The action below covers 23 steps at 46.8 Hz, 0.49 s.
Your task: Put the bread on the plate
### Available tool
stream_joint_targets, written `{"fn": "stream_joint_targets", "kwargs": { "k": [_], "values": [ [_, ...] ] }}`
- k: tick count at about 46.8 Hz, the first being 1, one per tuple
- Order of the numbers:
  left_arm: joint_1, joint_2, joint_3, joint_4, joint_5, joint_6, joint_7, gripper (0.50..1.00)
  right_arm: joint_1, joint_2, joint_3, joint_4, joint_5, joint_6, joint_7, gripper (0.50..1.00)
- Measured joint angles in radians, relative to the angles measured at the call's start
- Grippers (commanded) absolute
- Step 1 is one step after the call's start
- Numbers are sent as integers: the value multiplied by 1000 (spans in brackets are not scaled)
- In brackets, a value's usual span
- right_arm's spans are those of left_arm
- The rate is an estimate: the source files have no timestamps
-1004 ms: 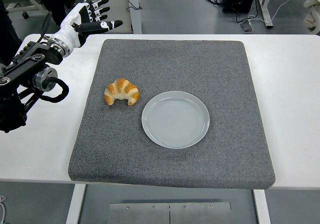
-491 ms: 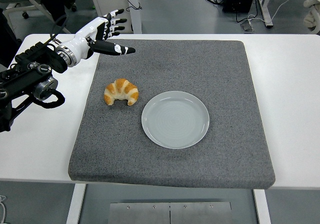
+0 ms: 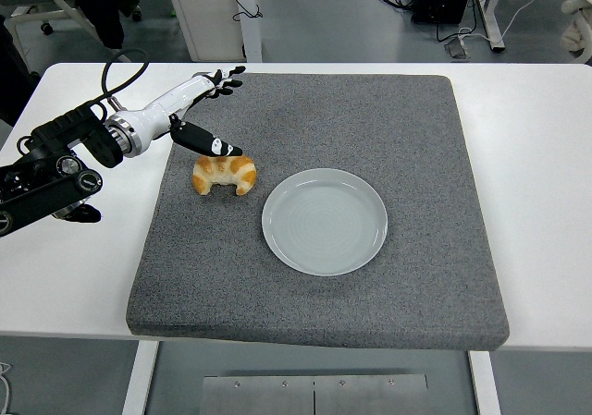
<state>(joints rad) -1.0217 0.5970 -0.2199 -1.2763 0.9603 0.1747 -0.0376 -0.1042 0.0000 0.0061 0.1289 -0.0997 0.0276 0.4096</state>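
The left arm (image 3: pixel 51 165) is black, with round joints and a thin black cable looping above it. A silver ring joins it to the robot hand (image 3: pixel 190 101), which has a white shell and black fingers (image 3: pixel 205 140) with small white marks.

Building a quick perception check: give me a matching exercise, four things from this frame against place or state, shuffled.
Things:
1. croissant
2. plate
3. left hand
4. grey mat

Place or state:
A. empty, middle of the mat
B. covers most of the white table
C. fingers spread, just above the bread
D. lies on the mat, left of the plate

Pairs: 1-D, 2-A, 3-C, 4-B
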Motion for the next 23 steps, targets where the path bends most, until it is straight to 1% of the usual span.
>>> {"fn": "stream_joint_targets", "kwargs": {
  "k": [9,18,21,23],
  "values": [
    [0,7,36,-7,91,0,-4,961,0,0,0,0,0,0,0,1000],
    [-3,12,79,-7,113,3,-4,961,0,0,0,0,0,0,0,1000],
    [-2,12,89,-6,123,12,-4,961,0,0,0,0,0,0,0,1000],
    [-1,12,100,-5,140,28,-4,963,0,0,0,0,0,0,0,1000]
  ]
}}
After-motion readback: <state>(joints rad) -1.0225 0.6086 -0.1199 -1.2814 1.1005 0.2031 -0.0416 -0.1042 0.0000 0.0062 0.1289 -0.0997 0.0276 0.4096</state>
